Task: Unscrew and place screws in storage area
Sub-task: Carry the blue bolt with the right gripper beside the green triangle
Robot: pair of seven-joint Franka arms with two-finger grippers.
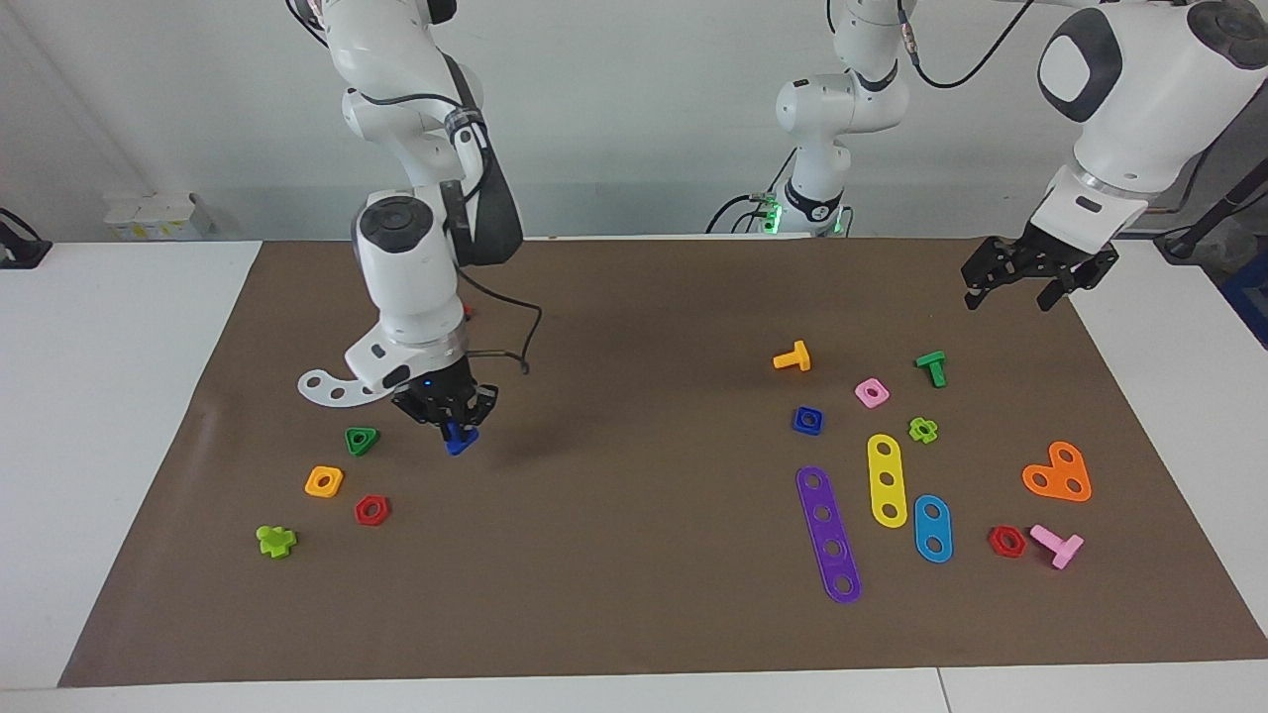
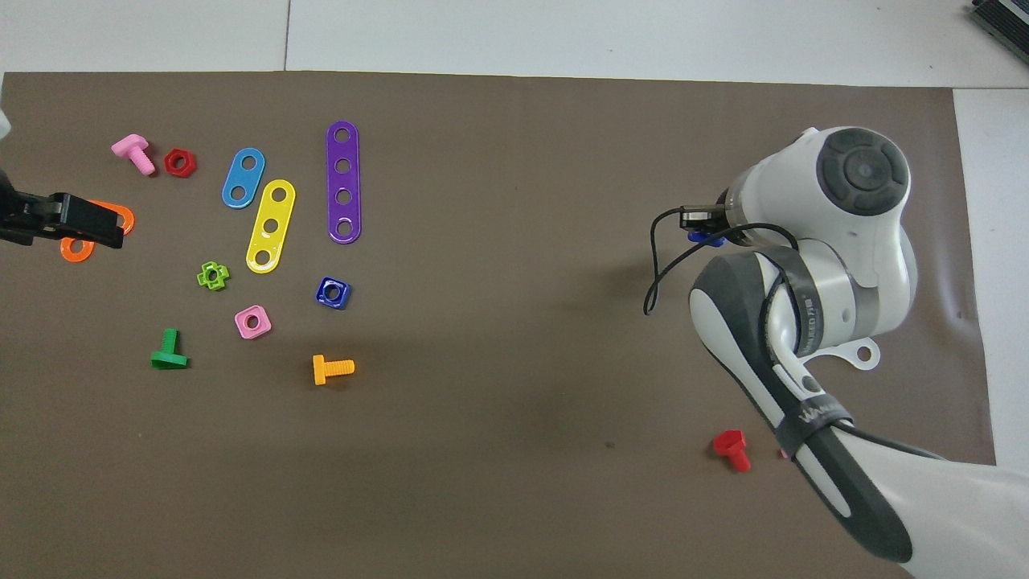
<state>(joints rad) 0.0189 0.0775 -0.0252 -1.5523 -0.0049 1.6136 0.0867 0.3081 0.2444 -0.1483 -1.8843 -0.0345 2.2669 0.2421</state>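
My right gripper [image 1: 456, 426] is shut on the dark-blue screw [image 1: 460, 439], triangular head down, held low over the brown mat [image 1: 634, 614]. It does not touch the mat. In the overhead view only a sliver of the screw [image 2: 707, 239] shows past the right arm. Beside it lies the storage area with a white curved strip [image 1: 332, 386], a green triangular nut [image 1: 362, 441], an orange square nut [image 1: 324, 481] and a red hexagonal nut [image 1: 372, 510]. My left gripper [image 1: 1025, 287] is open and empty, raised over the mat's corner at the left arm's end.
A lime cross bolt [image 1: 276, 541] lies by the storage nuts. A red bolt [image 2: 731, 449] lies near the right arm's base. At the left arm's end lie an orange bolt [image 1: 792, 357], a dark-blue square nut [image 1: 808, 421], a purple strip [image 1: 828, 535] and an orange heart [image 1: 1058, 473].
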